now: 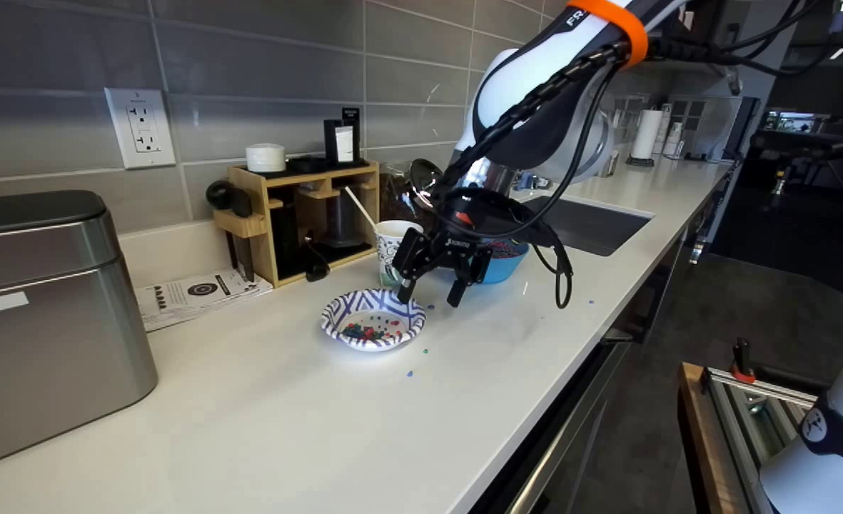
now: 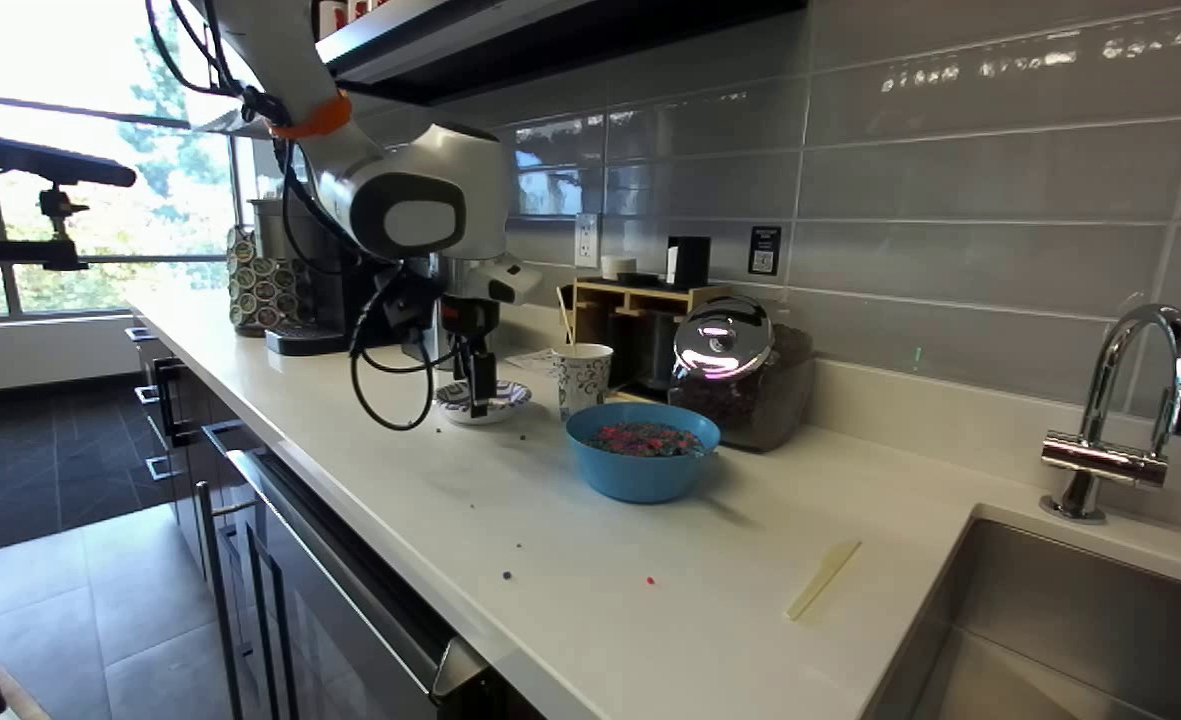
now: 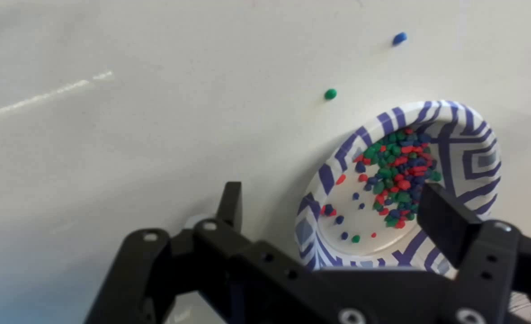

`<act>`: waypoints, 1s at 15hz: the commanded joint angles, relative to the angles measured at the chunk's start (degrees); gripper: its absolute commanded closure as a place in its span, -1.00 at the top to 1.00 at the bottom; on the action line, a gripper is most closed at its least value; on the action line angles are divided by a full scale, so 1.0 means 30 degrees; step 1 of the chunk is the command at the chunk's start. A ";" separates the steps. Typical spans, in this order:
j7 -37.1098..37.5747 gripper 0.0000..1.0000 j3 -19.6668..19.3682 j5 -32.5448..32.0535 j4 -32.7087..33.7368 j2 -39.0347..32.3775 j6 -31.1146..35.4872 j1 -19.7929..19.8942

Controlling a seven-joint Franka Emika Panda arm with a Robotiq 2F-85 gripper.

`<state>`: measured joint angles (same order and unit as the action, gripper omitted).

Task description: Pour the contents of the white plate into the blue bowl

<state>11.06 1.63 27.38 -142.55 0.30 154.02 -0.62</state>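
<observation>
Near the plate, a cup is standing and stray bits are lying, a jar farther off; the gripper is gaping wide.

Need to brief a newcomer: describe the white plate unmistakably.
On the white counter, find the wooden organizer. A paper cup stands near it. Beside that sits the white plate, shallow unlike the cup, blue-patterned unlike the plain blue bowl.

In an exterior view the surface is viewed downward toward the sink; in an exterior view, from the sink end toward a window. The white plate, shared by all, is seen close from above in the wrist view.
</observation>
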 commanded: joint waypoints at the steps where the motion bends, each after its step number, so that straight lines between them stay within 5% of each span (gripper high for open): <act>1: -0.0021 1.00 -0.0063 0.0165 0.0061 -0.0202 -0.0036 -0.0048; 13: -0.0826 1.00 0.0151 0.1798 0.0822 -0.2025 0.2191 0.0090; 15: -0.1294 0.78 0.0315 0.2443 0.0960 -0.2341 0.2489 0.0082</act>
<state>9.63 1.72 31.06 -140.91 -4.28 159.28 -0.30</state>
